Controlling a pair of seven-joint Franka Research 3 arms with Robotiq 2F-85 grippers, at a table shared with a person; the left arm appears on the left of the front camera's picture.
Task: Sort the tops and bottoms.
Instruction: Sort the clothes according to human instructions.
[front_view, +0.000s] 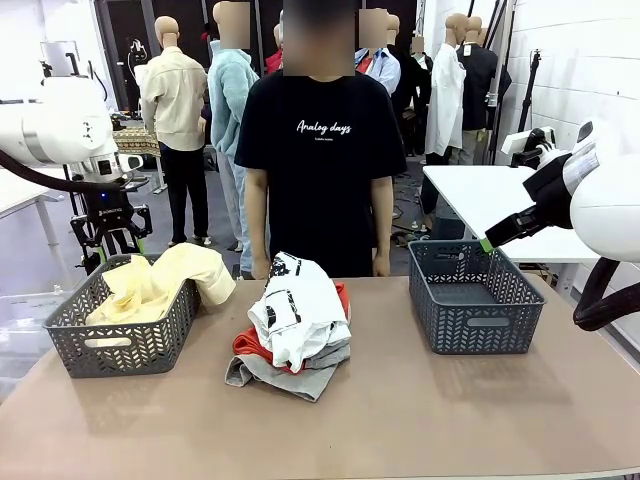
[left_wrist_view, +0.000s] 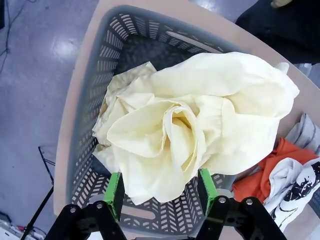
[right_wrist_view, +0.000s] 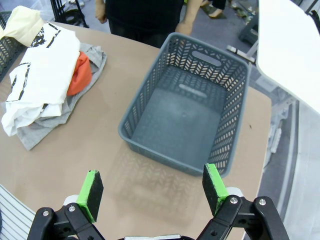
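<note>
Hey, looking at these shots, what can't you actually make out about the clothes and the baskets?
- Orange-red garment: in the front and right wrist views the white T-shirt covers most of it, so its shape is unreadable.
- Grey garment: at the pile's bottom, only edges show; top or bottom unclear.
- Left basket floor: in the left wrist view the cream garment covers it.

Left basket (front_view: 120, 345): we find it largely blocked; cream top (front_view: 165, 285) heaps above rim, drapes over right wall. We see bare floor at one end only. Right basket (front_view: 485, 325): we find interior free, open from above. Garment pile (front_view: 295, 315) occupies table (front_view: 420, 420) centre; we note bare lanes either side and in front. Person (front_view: 318, 150) stands at far edge behind pile.
</note>
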